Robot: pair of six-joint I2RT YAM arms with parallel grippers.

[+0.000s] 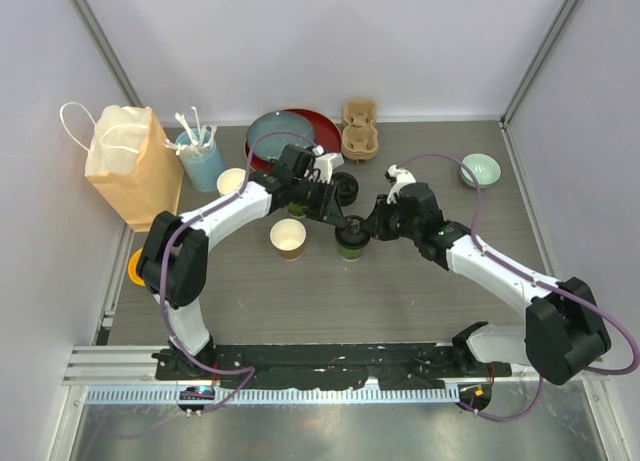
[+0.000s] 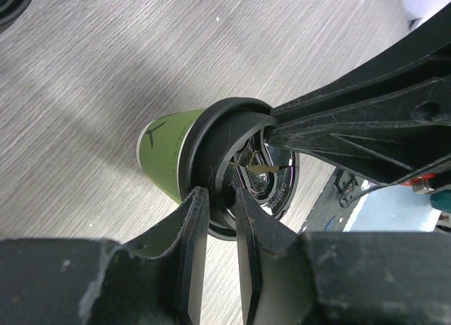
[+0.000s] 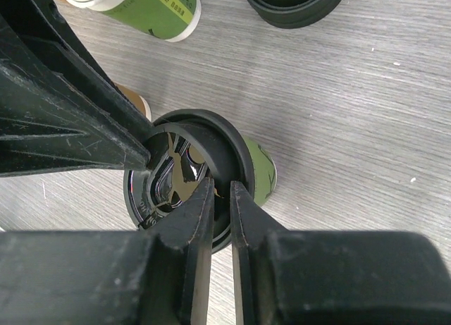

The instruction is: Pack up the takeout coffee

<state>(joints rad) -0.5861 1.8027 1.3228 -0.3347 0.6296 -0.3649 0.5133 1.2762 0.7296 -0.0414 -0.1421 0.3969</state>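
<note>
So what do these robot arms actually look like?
The left arm and right arm are slim, with white links and chunky black joints. A purple cable loops along each. The left gripper and right gripper each have two flat, scuffed black fingers.

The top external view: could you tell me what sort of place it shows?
Probably a robot test cell staged as a coffee counter: white walls around a wood-grain table, a paper bag, pulp cup carriers.

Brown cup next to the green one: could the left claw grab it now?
Probably not yet. The left claw is pinching the black lid on the green cup; the brown cup itself stands open, nothing blocking it.
</note>
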